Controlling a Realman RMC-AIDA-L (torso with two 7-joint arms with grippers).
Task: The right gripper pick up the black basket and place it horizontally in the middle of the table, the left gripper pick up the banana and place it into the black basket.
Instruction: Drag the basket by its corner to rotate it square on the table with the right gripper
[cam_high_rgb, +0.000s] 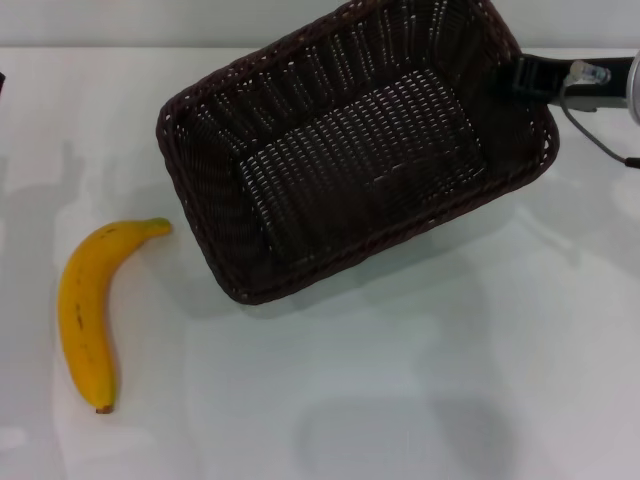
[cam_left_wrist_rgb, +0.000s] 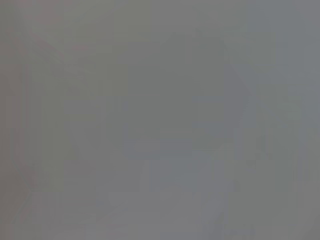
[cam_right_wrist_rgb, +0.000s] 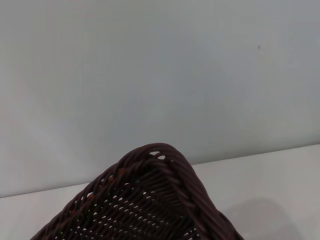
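Right gripper: the black slim-fingered right gripper (cam_high_rgb: 522, 76) on its silver-grey wrist reached in level from the right edge of the head view, its jaws clamped on the right-hand rim of the basket.
Basket: the large rectangular dark brown-black woven wicker basket (cam_high_rgb: 350, 150) sat skewed, its far right corner toward the table's back edge, open side up; whether it was touching the table could not be told. In the right wrist view one braided corner (cam_right_wrist_rgb: 155, 200) filled the foreground.
Banana: the curved yellow banana (cam_high_rgb: 88, 310) lay flat at the left, near the basket but apart from it, stem tip toward it.
Table: the smooth white tabletop (cam_high_rgb: 420, 380) lay under everything.
Left gripper: out of sight; its wrist view showed only plain grey.
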